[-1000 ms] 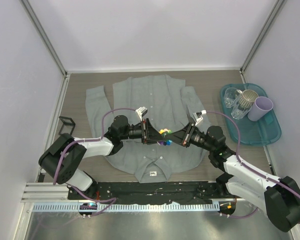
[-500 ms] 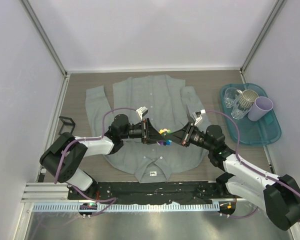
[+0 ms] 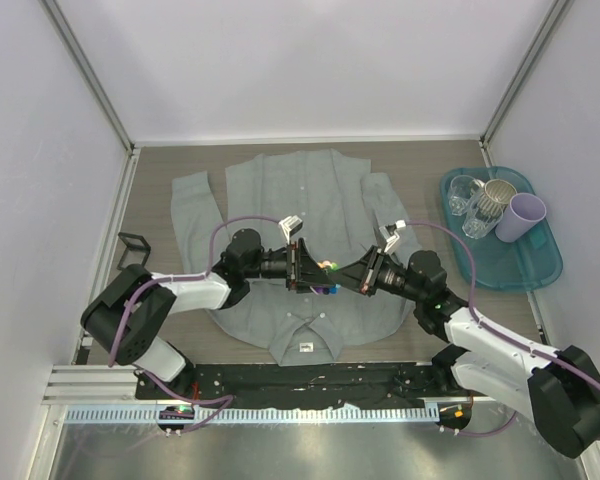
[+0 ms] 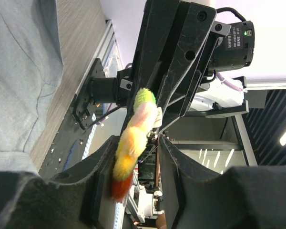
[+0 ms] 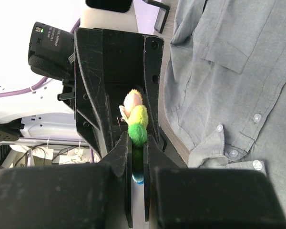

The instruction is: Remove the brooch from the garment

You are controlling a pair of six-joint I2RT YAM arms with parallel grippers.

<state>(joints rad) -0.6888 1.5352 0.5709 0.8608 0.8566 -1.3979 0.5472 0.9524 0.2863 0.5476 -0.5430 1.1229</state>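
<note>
The brooch (image 3: 327, 268), a fuzzy rainbow flower, hangs in the air between my two grippers, well above the front of the grey shirt (image 3: 290, 190) spread flat on the table. My right gripper (image 3: 342, 276) is shut on it: in the right wrist view its jaws (image 5: 138, 139) pinch the green and blue petals of the brooch (image 5: 137, 121). My left gripper (image 3: 313, 274) faces it from the left. In the left wrist view the brooch (image 4: 133, 138) rests against one finger of the left gripper (image 4: 137, 149), with a gap to the other finger. The shirt also shows in both wrist views (image 4: 14, 71) (image 5: 238, 71).
A teal tray (image 3: 540, 268) at the right holds two glass cups, a metal cup and a purple cup (image 3: 526, 217). A small black object (image 3: 132, 243) lies left of the shirt's sleeve. White walls enclose the table on three sides.
Both grippers have drawn slightly closer together over the shirt. The brooch has stayed between them and sits at about the same height.
</note>
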